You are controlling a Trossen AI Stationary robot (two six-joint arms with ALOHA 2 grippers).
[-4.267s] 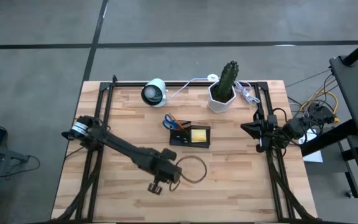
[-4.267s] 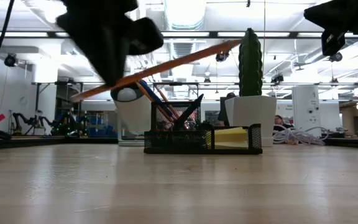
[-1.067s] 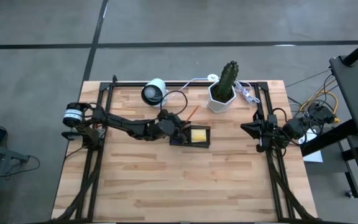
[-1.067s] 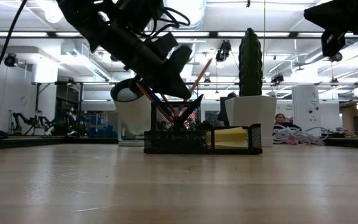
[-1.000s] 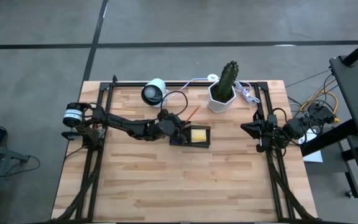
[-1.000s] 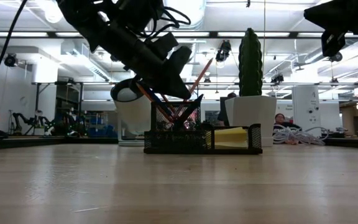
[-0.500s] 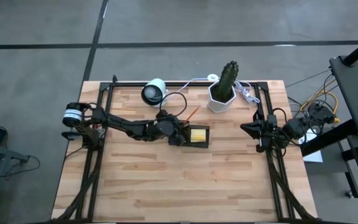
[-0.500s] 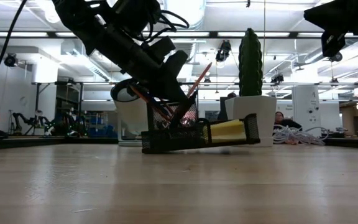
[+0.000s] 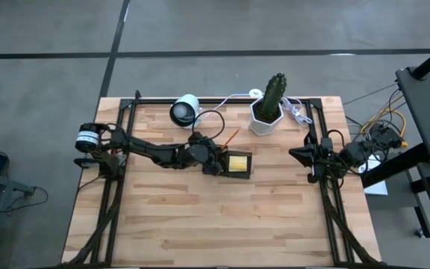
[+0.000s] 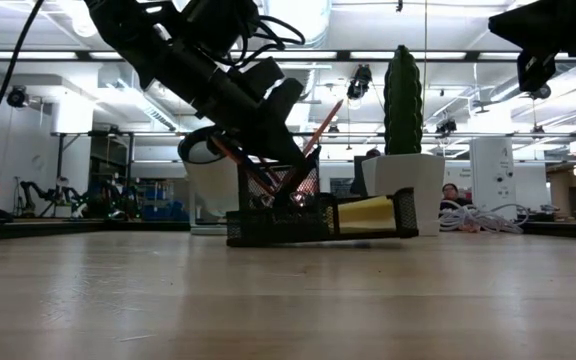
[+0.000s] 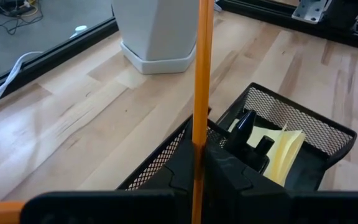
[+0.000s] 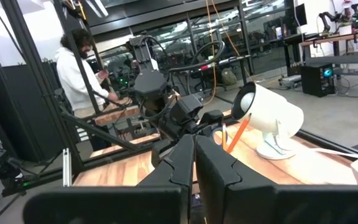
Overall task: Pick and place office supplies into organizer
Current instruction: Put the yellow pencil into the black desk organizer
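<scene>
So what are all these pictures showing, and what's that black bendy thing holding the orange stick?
That black bendy thing is a robot arm. There are two, working at a wooden table. One picture looks down from above, one looks across from table height, and two come from little cameras on the arms' wrists.

The left gripper, the arm's two-fingered hand, is shut on an orange pencil and is poking it into the black mesh organizer. In the table-height picture the organizer looks tipped, with one end lifted off the table. A yellow sticky-note pad sits in it.

The right gripper waits shut at the table's right edge.

Also on the table: a cactus in a white pot, a white lamp and white cables.
</scene>
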